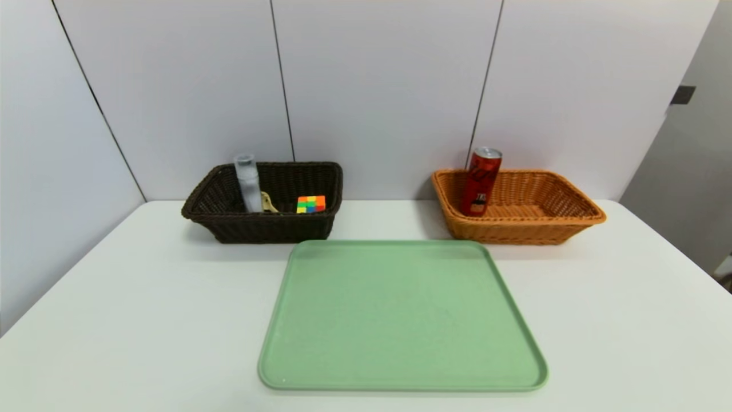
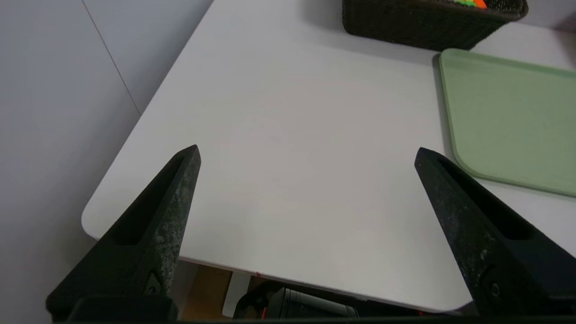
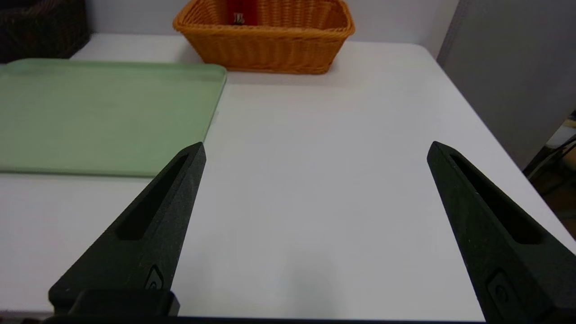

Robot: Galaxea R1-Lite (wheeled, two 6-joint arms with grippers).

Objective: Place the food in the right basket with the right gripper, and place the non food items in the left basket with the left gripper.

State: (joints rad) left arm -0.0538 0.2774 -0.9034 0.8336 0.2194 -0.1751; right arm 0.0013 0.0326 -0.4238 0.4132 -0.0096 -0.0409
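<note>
My left gripper [image 2: 307,148] is spread wide with nothing between its fingers, and I have it above the near left part of the white table [image 1: 143,320]. My right gripper [image 3: 318,144] is likewise wide apart and holds nothing, above the table's right side, beyond the edge of the green tray [image 1: 400,315]. The red can [image 1: 481,182] stands in the orange basket [image 1: 532,232], leaning a little, at that basket's left end, with its silver top above the rim. In the dark basket [image 1: 274,229] I see the white bottle [image 1: 249,184] near the left end, slightly tilted and reaching past the rim. Just beside it lies the spoon [image 1: 267,202], of which only a yellowish part shows, and toward the right end sits the puzzle cube [image 1: 311,204], coloured squares up. The tray lies in front of the two baskets, which rest well apart, near the pale wall [image 1: 383,103].
</note>
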